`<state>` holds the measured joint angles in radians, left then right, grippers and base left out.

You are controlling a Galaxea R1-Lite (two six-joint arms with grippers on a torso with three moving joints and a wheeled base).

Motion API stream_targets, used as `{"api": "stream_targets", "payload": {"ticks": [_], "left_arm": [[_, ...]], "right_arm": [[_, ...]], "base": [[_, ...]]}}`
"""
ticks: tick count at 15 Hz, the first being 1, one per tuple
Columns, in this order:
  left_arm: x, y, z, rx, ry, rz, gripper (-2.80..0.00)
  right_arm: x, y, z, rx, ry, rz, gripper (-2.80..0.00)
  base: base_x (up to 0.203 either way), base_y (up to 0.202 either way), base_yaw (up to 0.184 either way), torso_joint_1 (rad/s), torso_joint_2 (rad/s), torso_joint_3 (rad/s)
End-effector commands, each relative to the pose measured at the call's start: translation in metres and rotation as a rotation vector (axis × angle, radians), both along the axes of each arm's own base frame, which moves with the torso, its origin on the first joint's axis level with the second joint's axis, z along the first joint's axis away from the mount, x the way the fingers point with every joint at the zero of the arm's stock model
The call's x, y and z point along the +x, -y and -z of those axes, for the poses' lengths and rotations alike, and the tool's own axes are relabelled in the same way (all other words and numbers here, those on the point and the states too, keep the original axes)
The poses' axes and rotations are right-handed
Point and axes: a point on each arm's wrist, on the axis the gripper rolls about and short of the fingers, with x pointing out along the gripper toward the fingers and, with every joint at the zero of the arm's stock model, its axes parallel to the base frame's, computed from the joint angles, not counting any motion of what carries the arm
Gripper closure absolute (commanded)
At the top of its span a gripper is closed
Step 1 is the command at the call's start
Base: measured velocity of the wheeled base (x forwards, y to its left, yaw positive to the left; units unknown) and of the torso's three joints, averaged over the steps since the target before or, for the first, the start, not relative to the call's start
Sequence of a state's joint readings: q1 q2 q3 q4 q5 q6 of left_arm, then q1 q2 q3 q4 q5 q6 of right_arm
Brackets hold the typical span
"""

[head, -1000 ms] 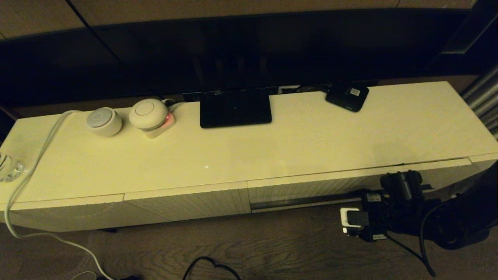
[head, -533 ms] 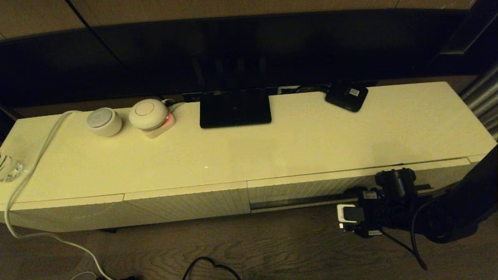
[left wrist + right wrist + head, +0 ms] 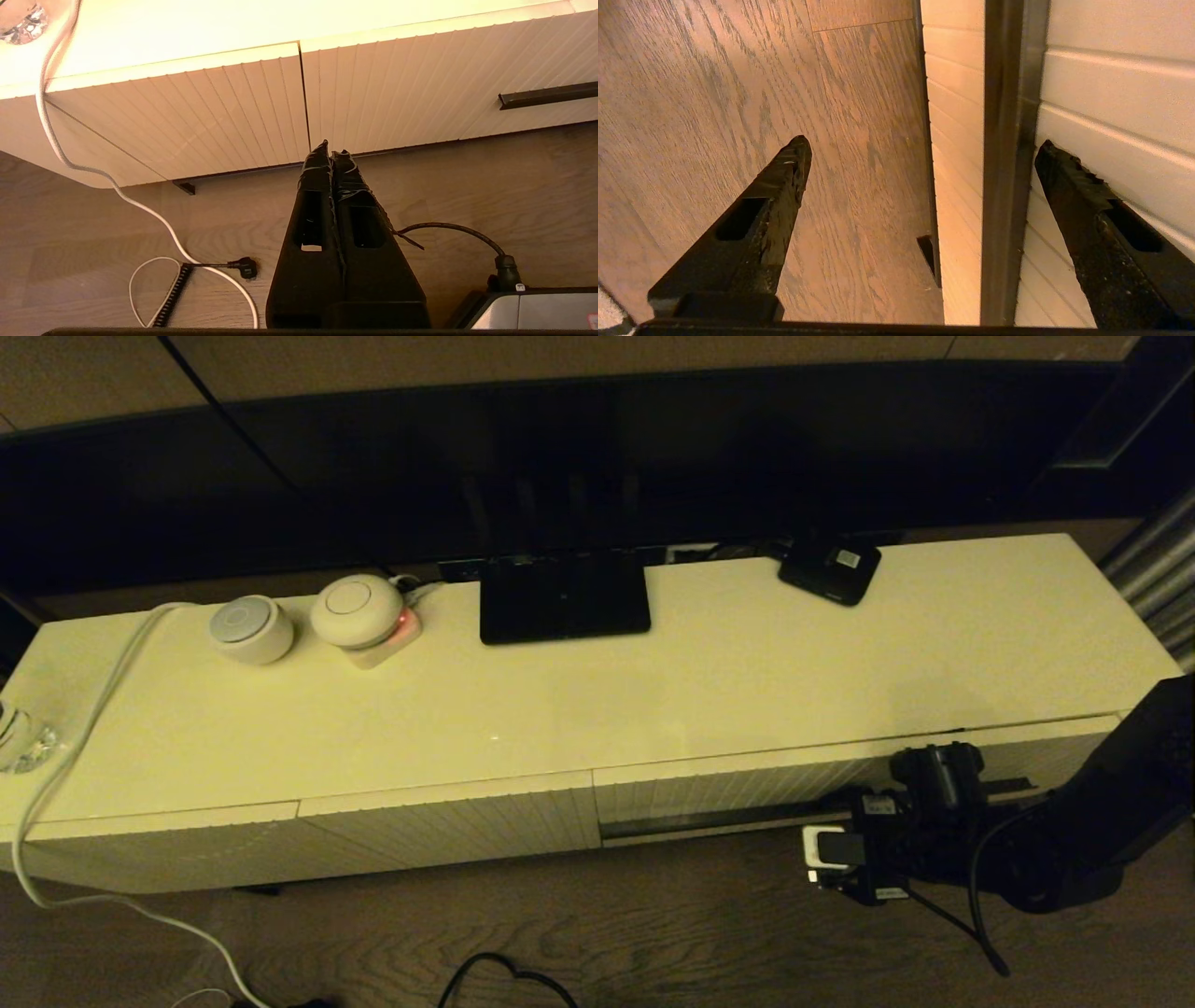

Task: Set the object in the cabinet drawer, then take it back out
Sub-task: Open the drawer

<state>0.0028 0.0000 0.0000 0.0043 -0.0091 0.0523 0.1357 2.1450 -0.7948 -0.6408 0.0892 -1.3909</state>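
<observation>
The cabinet drawer (image 3: 747,789) is pushed in, its ribbed cream front (image 3: 420,70) flush with the panel beside it. The black umbrella is out of view in every frame. My right gripper (image 3: 854,807) hangs low in front of the drawer, open, with nothing between its fingers. In the right wrist view the right gripper (image 3: 923,142) straddles the long dark handle slot (image 3: 1008,140): one finger lies over the floor, the other against the ribbed front (image 3: 1111,70). My left gripper (image 3: 329,147) is shut and empty, low over the floor before the cabinet's left panels.
On the cabinet top stand a flat black stand base (image 3: 564,597), a small black box with a white label (image 3: 831,569), two round white devices (image 3: 250,627) and a glass piece (image 3: 19,737). A white cable (image 3: 84,728) drops to the wooden floor.
My right arm has shifted a little left and closer to the drawer front along the handle slot. The drawer has stayed shut and the left arm has not visibly moved.
</observation>
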Motion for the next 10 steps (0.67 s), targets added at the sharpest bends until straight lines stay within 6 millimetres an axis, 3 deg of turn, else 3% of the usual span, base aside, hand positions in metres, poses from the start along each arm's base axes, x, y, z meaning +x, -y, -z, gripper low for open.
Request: {"api": "stream_targets", "payload": {"ticks": [1, 10], "left_arm": [[0.000, 0.000, 0.001, 0.001, -0.003, 0.000, 0.00], [0.000, 0.000, 0.001, 0.001, -0.003, 0.000, 0.00]], "right_arm": [[-0.003, 0.002, 0.006, -0.009, -0.019, 0.002, -2.80], [-0.027, 0.001, 0.020, -0.021, -0.108, -0.011, -2.80]], "base": [[0.000, 0.000, 0.000, 0.000, 0.00, 0.000], [0.000, 0.000, 0.000, 0.000, 0.00, 0.000]]}}
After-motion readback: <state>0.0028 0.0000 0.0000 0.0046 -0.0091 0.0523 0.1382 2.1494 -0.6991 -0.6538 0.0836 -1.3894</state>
